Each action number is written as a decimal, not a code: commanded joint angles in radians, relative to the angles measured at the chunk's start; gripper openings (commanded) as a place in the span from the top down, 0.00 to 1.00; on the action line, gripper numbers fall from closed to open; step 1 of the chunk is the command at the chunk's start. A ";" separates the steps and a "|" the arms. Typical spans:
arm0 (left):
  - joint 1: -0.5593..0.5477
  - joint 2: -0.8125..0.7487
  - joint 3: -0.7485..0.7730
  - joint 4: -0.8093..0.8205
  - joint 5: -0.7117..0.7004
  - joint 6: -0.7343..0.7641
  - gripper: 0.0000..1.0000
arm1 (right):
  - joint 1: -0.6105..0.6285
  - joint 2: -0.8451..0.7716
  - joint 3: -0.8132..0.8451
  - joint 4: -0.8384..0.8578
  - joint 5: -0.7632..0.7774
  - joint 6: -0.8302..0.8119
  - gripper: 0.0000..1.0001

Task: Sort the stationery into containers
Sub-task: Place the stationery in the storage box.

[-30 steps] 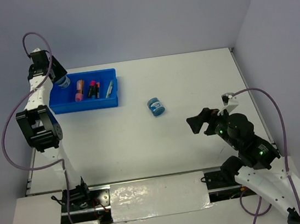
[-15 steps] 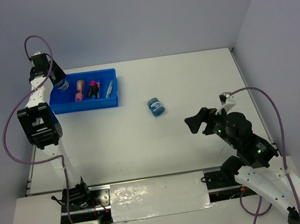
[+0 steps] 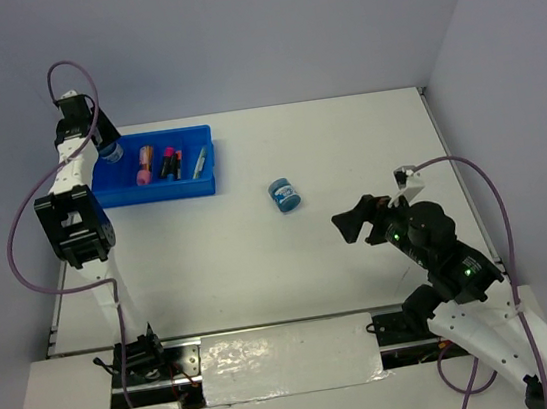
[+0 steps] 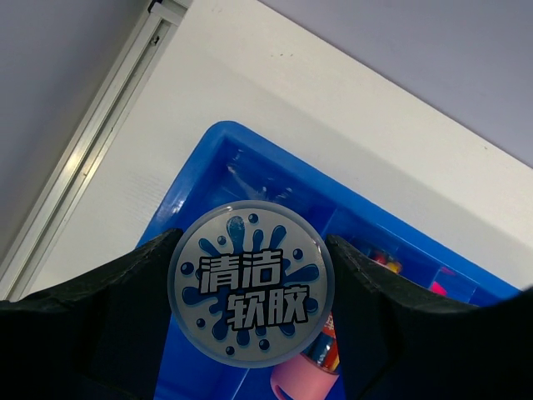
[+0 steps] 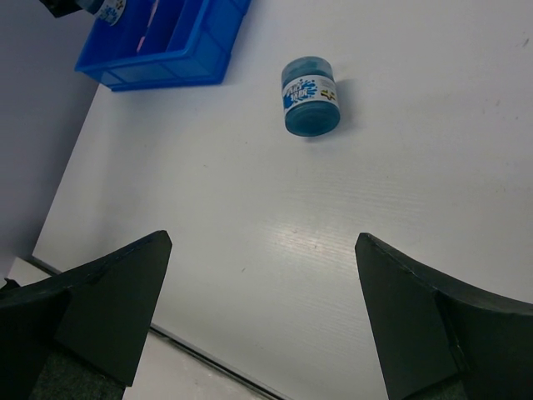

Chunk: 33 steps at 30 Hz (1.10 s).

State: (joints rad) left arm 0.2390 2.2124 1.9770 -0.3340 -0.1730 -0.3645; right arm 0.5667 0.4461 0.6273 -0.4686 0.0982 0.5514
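Stationery is sitting partly sorted: a pink tube (image 3: pixel 145 164), two short black markers (image 3: pixel 169 164) and a thin pen (image 3: pixel 201 160) are lying in compartments of the blue tray (image 3: pixel 156 193) at the far left of the white table (image 3: pixel 346 144). The left gripper (image 3: pixel 104 146) is clamping one round blue jar (image 4: pixel 250 283) between its fingers, partly spread around the jar's width, and is holding it over the tray's left end. A second blue jar (image 3: pixel 285 195) is lying on its side on the table, well apart from the tray, to its right. The right gripper (image 3: pixel 354 222) is hovering near that jar on its near right side, jaws standing wide apart and gripping nothing
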 commanded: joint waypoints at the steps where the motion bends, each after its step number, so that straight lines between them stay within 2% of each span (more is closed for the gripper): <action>1: 0.005 0.007 0.071 0.052 -0.028 0.035 0.70 | -0.004 0.008 -0.012 0.058 -0.018 -0.021 0.00; 4: 0.005 0.015 0.074 0.050 -0.036 0.039 0.67 | -0.004 0.013 -0.012 0.058 -0.026 -0.025 0.00; 7: 0.005 0.018 0.077 0.052 -0.028 0.039 0.60 | -0.004 0.013 -0.008 0.058 -0.028 -0.028 0.00; 13: 0.005 0.024 0.069 0.049 -0.034 0.038 0.37 | -0.004 0.016 -0.001 0.064 -0.044 -0.031 0.00; 14: 0.005 0.024 0.069 0.047 -0.034 0.036 0.31 | -0.005 0.017 -0.001 0.064 -0.045 -0.033 0.00; 19: 0.005 0.018 0.080 0.038 -0.022 0.024 0.16 | -0.004 0.017 0.002 0.064 -0.048 -0.038 0.00; 22: 0.003 0.009 0.085 0.033 -0.010 0.016 0.01 | -0.004 0.020 0.002 0.068 -0.051 -0.041 0.00; 29: -0.009 -0.034 0.109 0.000 0.018 -0.011 0.01 | -0.004 0.040 -0.011 0.096 -0.069 -0.048 0.00; 33: -0.061 -0.118 0.180 -0.089 0.000 -0.048 0.01 | -0.004 0.130 -0.006 0.137 -0.094 -0.068 0.00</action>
State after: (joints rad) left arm 0.2211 2.2215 2.0678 -0.3912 -0.1772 -0.3748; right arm 0.5667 0.5156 0.6209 -0.4126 0.0303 0.5167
